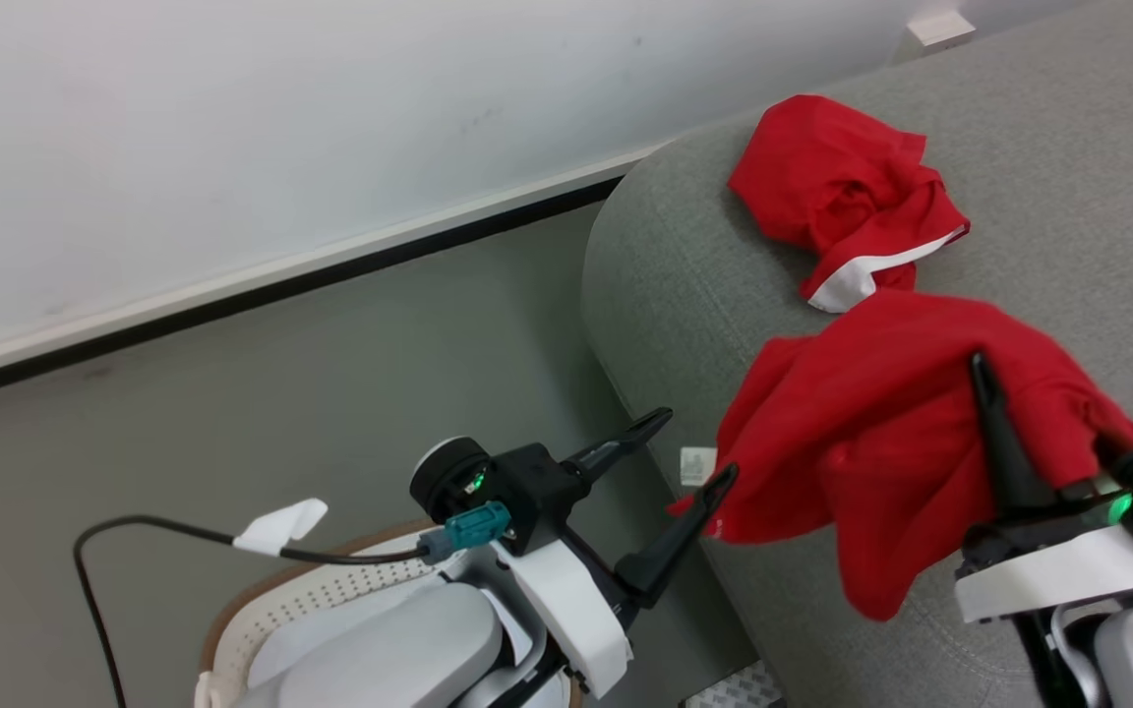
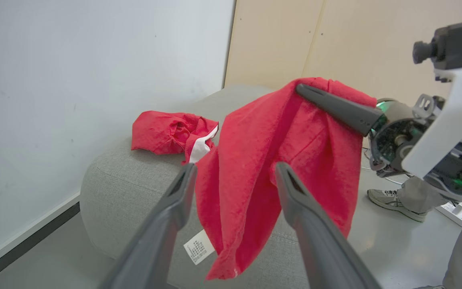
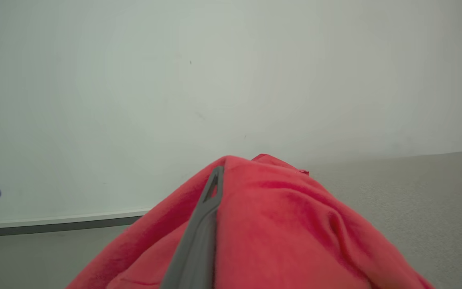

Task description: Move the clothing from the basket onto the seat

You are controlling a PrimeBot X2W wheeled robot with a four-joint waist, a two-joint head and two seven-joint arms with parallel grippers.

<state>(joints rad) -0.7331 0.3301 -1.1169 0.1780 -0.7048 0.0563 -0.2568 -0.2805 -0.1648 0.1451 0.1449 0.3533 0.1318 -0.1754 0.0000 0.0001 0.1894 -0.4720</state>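
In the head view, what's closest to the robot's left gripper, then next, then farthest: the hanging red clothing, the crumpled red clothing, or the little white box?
1. Hanging red clothing: right beside the left gripper, almost touching one fingertip.
2. Crumpled red clothing: farther up, lying on the seat.
3. Little white box: top right corner, beyond the seat.

Two red garments: the crumpled garment (image 1: pixel 842 187) at upper right of the head view, the hanging garment (image 1: pixel 881 442) at lower right; one grey seat (image 1: pixel 1068 197) across the right side; one white basket (image 1: pixel 321 590) at the bottom edge, left of centre; two grippers, the left gripper (image 1: pixel 696 444) at lower centre, the right gripper (image 1: pixel 982 369) at lower right; one black cable (image 1: pixel 153 519) at lower left; one white label (image 1: pixel 697 464) on the seat's side; one person's shoe (image 2: pixel 391 201) at right of the left wrist view.
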